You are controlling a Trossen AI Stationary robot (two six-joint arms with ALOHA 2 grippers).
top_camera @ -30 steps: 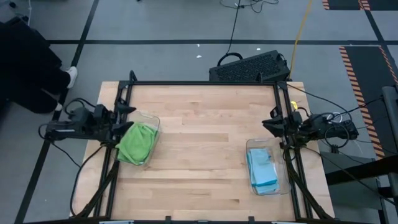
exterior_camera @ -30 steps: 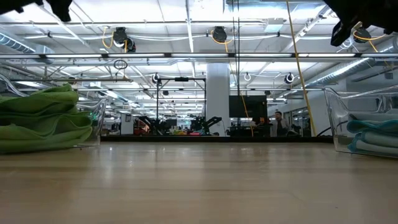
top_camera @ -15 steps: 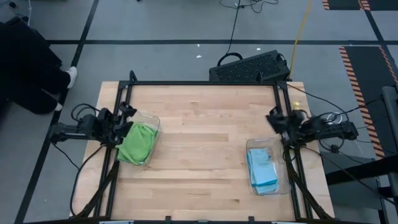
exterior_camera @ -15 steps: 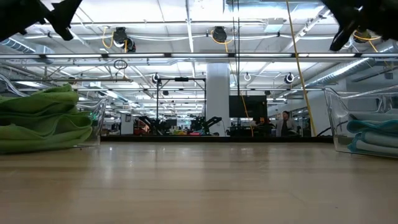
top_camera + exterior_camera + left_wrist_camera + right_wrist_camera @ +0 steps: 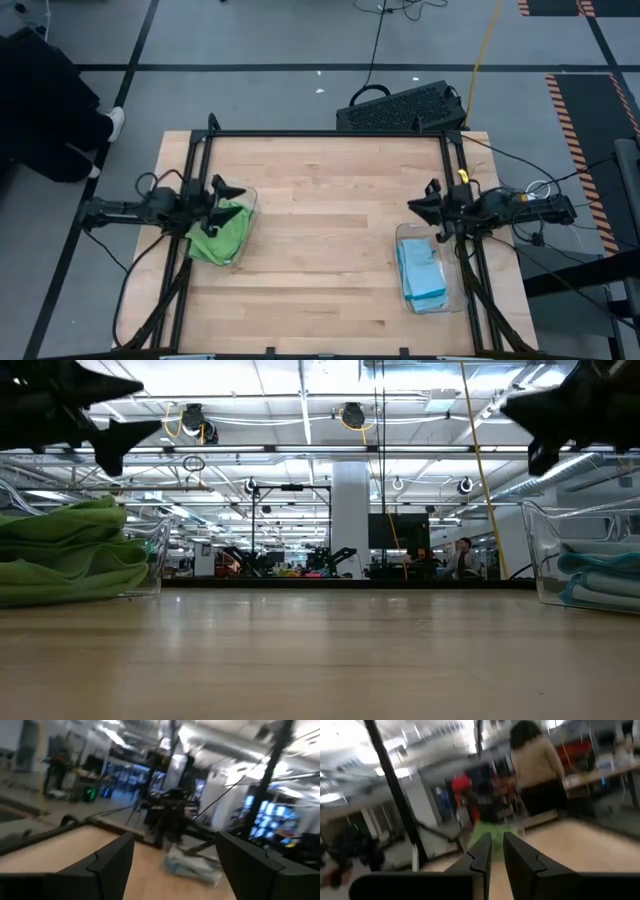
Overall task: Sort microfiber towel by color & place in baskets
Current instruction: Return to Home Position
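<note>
The wooden surface is bare across its whole middle, and this wide open stretch lies between the two clear bins. The left bin sits close to the surface's left edge, just beside the black frame rail on that side. Folded green towels fill it, and in the low view they are piled to about the height of its wall. The right bin sits close to the right edge, nearer the front. It holds the blue towels, which lie flat and within its rim. No towel lies loose on the surface.

The left end effector hangs above the far end of the left bin, over the green pile and clear of it. In the left wrist view its fingers are spread wide apart with nothing between them. The right end effector is over bare wood just beyond the far end of the right bin and points toward the middle. In the right wrist view its fingers are drawn almost together, with only a thin slit between them, and they hold nothing.

In the low view both end effectors show high at the top corners, well above the bin rims. A black perforated crate stands on the floor against the far edge. A person is off the far left corner, apart from the surface.
</note>
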